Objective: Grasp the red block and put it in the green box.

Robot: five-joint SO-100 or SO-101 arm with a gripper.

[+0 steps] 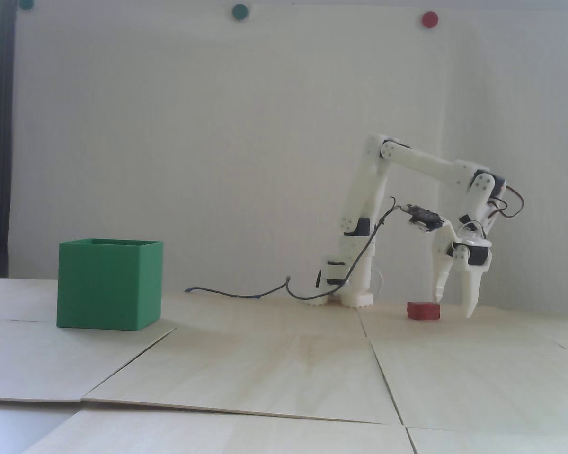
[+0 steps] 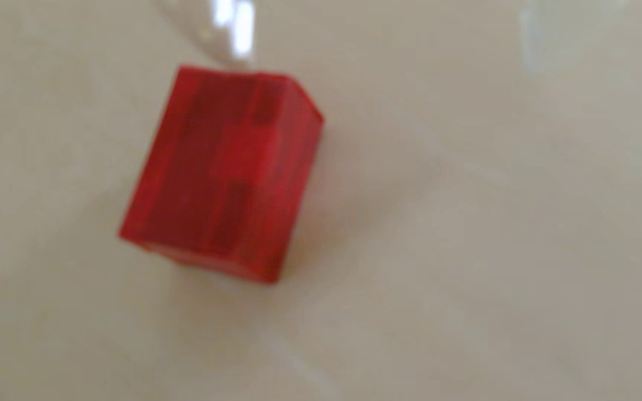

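White robot arm with gripper (image 1: 454,305) spread open and empty, fingertips pointing down just above the red block (image 1: 423,310) on the pale desk (image 1: 284,369), the green box (image 1: 109,283) well apart at left in the fixed view

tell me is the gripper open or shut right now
Open. In the fixed view the gripper has its two fingers spread apart, tips down near the table, one just above the red block, which lies free on the table, not clamped.

Dark-red block (image 1: 423,310) just left of the white fingertips (image 1: 469,309); plain matte green box (image 1: 109,285) far left; pale wood table (image 1: 284,369).
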